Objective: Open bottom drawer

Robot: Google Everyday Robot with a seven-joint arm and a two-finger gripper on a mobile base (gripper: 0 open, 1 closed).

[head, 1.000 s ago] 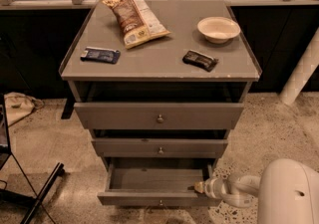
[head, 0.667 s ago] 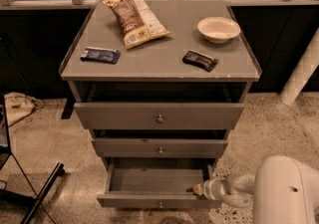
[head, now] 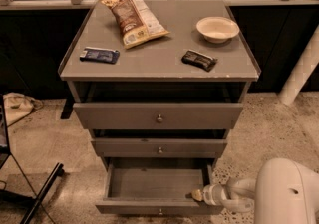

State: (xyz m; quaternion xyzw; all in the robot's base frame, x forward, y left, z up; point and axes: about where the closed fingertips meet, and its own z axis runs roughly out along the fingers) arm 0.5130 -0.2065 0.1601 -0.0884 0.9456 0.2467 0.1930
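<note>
Since a sec ago bottom drawer (head: pixel 157 184) has slid a bit further out & gripper (head: pixel 197 195) sits lower, at drawer's front right corner, just inside its front panel; clamped or loose, can't tell. Drawer is lowest of three, well out past middle drawer (head: pixel 159 147). Risks, my guess: pulling from one corner could skew drawer & jam it; gripper could slip off slim front; overpull could drop it off runners. Flat matte grey panels, boxy, plain grey inside, small round metal knob (head: pixel 160 212) front centre.
</note>
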